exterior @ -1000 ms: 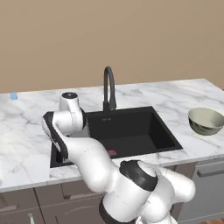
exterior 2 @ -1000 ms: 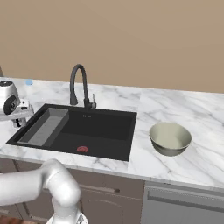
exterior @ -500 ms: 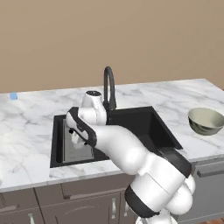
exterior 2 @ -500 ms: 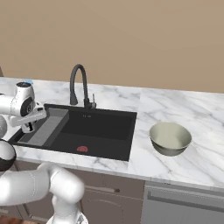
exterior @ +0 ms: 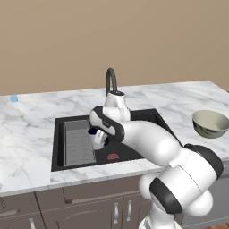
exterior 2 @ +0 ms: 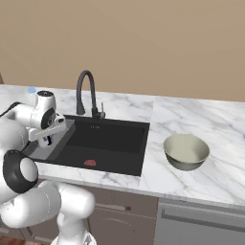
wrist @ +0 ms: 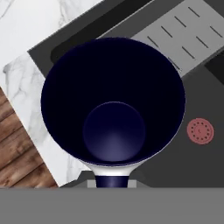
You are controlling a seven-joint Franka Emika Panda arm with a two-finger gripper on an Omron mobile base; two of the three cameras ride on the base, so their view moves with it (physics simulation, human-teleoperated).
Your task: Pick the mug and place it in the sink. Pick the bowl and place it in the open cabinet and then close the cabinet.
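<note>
The mug [wrist: 113, 107], white-grey outside with a deep navy inside and rim, hangs upright over the black sink [exterior: 147, 120], above its grey ribbed tray [exterior: 78, 143], clamped in the fingers [exterior: 96, 134]. The cream-green bowl [exterior 2: 186, 151] sits on the marble counter [exterior 2: 210, 139].

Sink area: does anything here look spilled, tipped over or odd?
Nothing stands out. The gripper holds the mug upright over the sink, and its inside looks empty. The bowl sits upright on the counter. No spills.
</note>
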